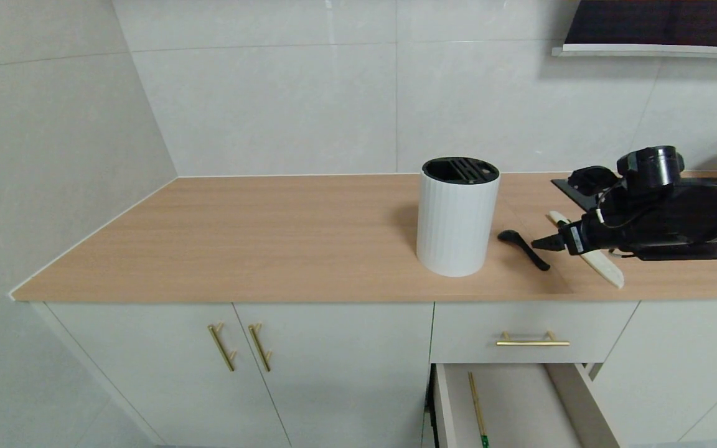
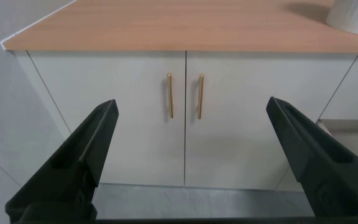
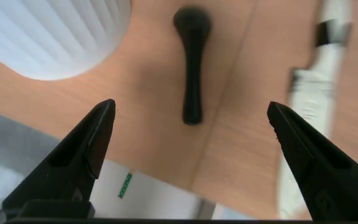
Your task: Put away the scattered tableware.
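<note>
Altogether — one holder (image 1: 457, 218), one black spoon (image 1: 523, 247), one pale knife (image 1: 604, 269)

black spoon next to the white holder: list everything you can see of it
The black spoon looks like one matte, plastic-looking piece: a small rounded bowl and a short slim handle. It lies flat on the wooden countertop, bowl toward the wall and handle angled toward the front edge. It sits between the white ribbed holder and a cream utensil, touching neither. The right gripper hangs close over it with jaws open; no contact is visible.
</note>
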